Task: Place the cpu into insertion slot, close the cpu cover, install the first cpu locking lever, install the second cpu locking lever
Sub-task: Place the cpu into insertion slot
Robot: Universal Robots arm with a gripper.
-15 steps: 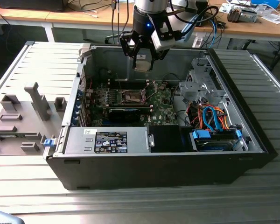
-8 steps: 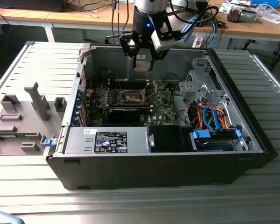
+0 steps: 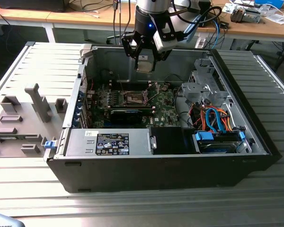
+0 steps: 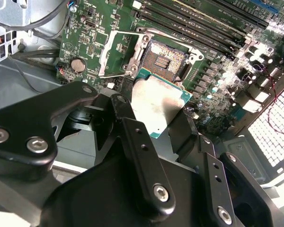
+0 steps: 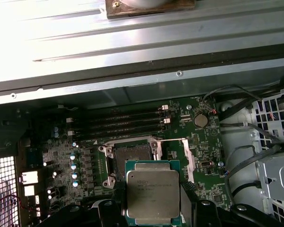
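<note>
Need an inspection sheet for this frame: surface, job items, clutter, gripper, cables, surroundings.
Surface: ribbed metal table carrying an open computer case.
Job's things: cpu held in the air above the motherboard; insertion slot empty, its cover swung open.
Clutter: grey fixture tray on the table, to the exterior view's left of the case.
Gripper: gripper shut on the cpu, inside the case, not yet down at the slot.
Cables: orange and blue cables by the drive cage, apart from the slot.
Surroundings: wooden benches behind, with loose cables.
</note>
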